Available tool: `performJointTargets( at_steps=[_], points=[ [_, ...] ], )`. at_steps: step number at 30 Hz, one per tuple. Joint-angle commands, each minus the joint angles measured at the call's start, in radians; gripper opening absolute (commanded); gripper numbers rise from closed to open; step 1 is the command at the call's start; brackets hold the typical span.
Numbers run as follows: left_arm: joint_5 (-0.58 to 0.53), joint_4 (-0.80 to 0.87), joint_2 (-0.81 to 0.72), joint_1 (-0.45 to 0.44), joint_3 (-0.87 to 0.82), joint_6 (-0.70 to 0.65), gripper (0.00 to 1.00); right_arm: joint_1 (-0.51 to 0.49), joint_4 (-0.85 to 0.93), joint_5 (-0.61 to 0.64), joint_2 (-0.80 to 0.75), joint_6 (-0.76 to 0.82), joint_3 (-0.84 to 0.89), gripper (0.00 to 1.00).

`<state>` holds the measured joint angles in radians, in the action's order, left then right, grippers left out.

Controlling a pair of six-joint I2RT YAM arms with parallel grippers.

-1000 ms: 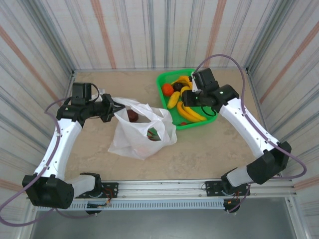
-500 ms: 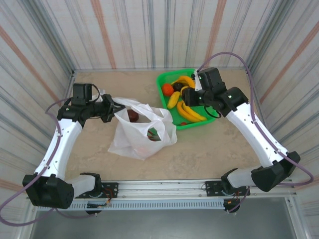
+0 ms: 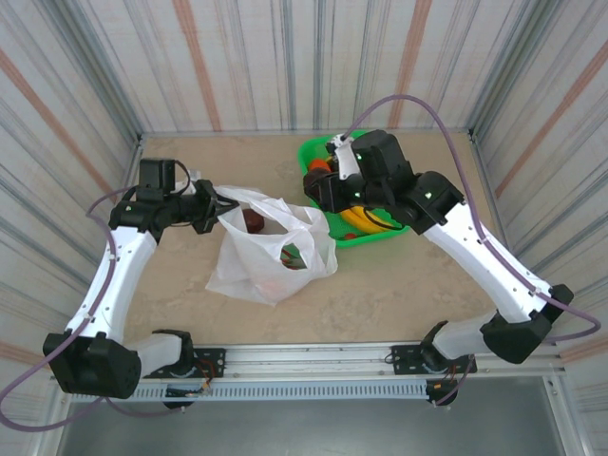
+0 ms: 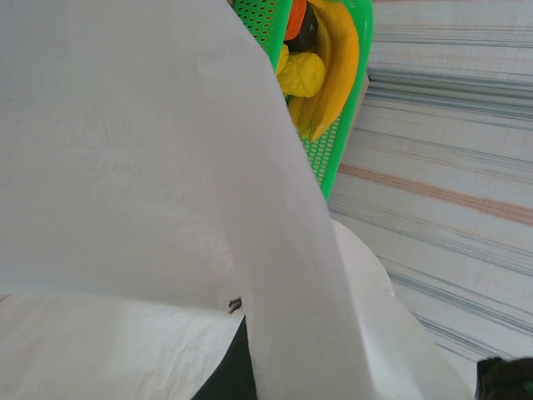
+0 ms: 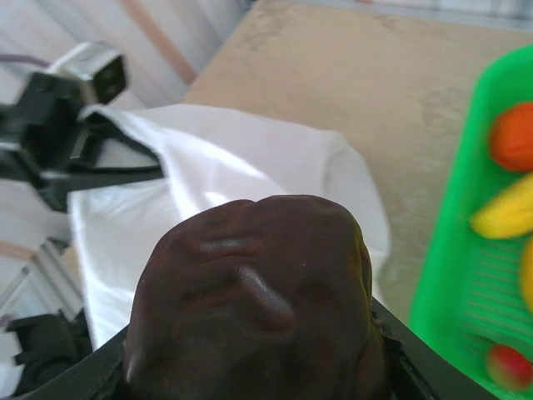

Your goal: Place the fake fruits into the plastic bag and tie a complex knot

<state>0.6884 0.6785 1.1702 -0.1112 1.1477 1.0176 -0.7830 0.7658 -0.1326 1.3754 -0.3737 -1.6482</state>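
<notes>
A: Right gripper is clamping a dark maroon fruit above the left rim of the green basket!
B: Left gripper is pinching the plastic bag by its handle, with the bag lying mid-table.

robot lab test cell: striped curtain walls, beige tabletop, metal mounting rail.

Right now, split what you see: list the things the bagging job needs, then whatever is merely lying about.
Job: plastic bag, its handle held by the left gripper; maroon fruit in the right gripper; bananas and orange fruit, not yet bagged.
Lying about: green basket holding them; striped walls.
</notes>
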Motion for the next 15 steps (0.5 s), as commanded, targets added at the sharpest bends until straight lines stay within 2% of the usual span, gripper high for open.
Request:
performJointTargets(
  at_steps=[1,9,15],
  points=[
    [0.020,-0.010,-0.022,-0.001,0.001,-0.003,0.05,-0.048,-0.050,-0.067,0.049,0.006,-0.043,0.47],
    [0.020,-0.010,-0.022,-0.002,0.001,-0.004,0.05,-0.161,-0.049,-0.138,0.196,0.005,-0.121,0.47],
    [0.017,-0.013,-0.020,-0.010,0.005,-0.001,0.05,-0.195,0.036,-0.113,0.313,0.008,-0.212,0.48]
  ],
)
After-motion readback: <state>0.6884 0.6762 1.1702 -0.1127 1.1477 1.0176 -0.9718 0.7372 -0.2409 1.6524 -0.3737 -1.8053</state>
